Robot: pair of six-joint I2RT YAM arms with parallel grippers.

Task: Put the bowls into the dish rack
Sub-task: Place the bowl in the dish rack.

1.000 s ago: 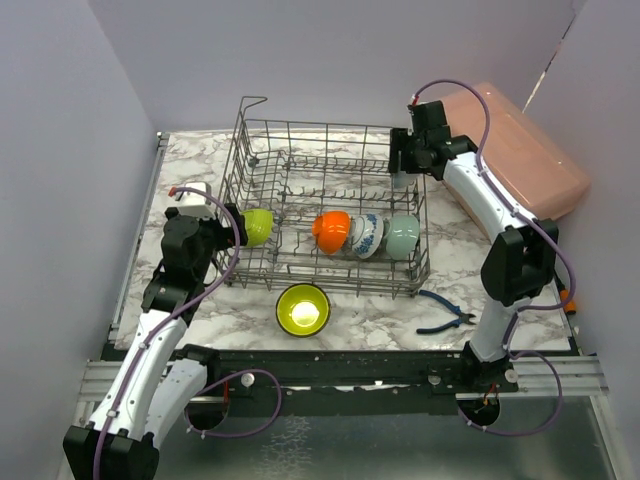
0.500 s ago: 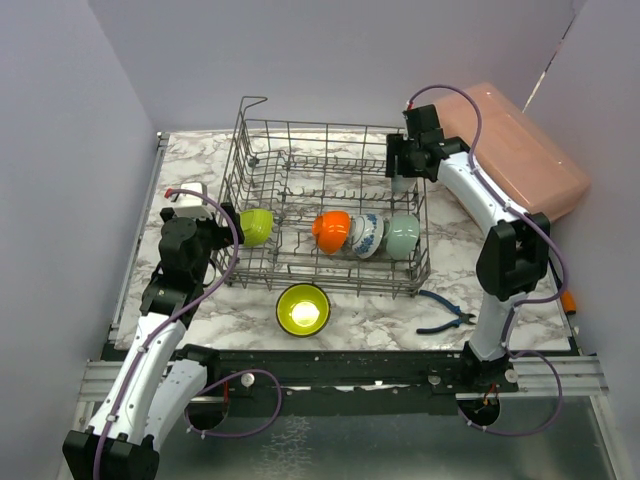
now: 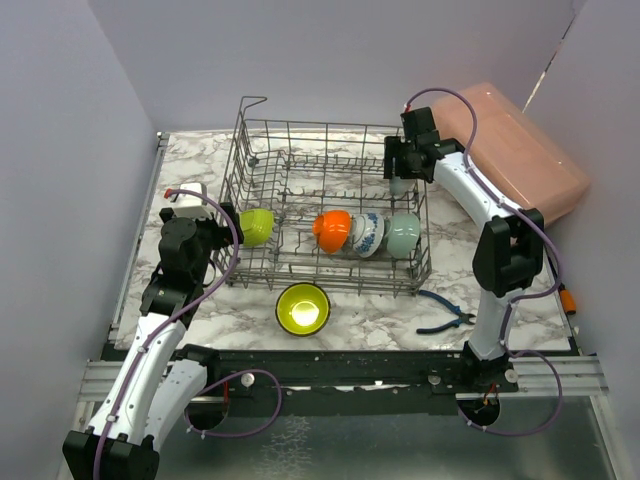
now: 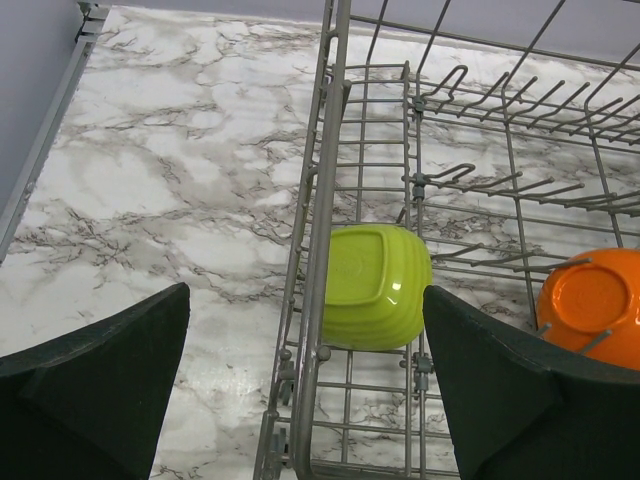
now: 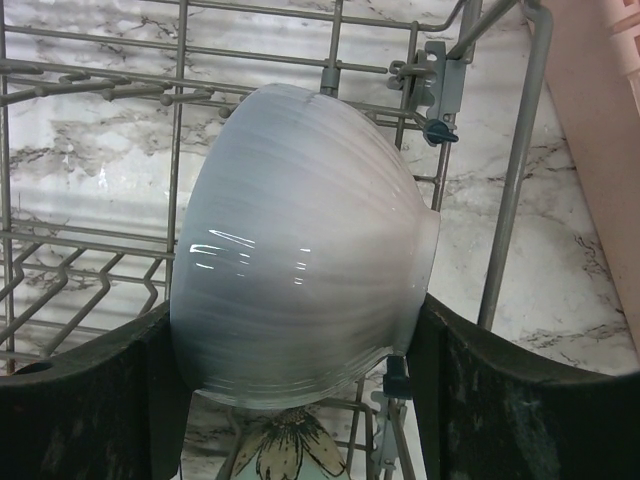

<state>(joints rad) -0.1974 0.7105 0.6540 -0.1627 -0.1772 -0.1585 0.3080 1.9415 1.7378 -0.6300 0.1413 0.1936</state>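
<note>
The grey wire dish rack (image 3: 262, 150) stands mid-table. In its front row sit a lime green bowl (image 3: 257, 226), an orange bowl (image 3: 332, 231), a blue-patterned bowl (image 3: 366, 235) and a mint green bowl (image 3: 403, 237). A yellow-green bowl (image 3: 303, 309) rests on the table in front of the rack. My right gripper (image 3: 403, 172) hangs over the rack's back right corner, shut on a pale white bowl (image 5: 300, 290) tipped on its side. My left gripper (image 4: 305, 390) is open, straddling the rack's left rail (image 4: 325, 230), with the lime green bowl (image 4: 375, 285) just ahead.
A pink plastic box (image 3: 520, 150) leans at the back right. Blue-handled pliers (image 3: 445, 310) lie right of the rack's front corner. A small white object (image 3: 192, 195) sits by the left arm. Grey walls close in on three sides.
My right gripper has lowered slightly over the rack with the white bowl in it. The left arm has not moved.
</note>
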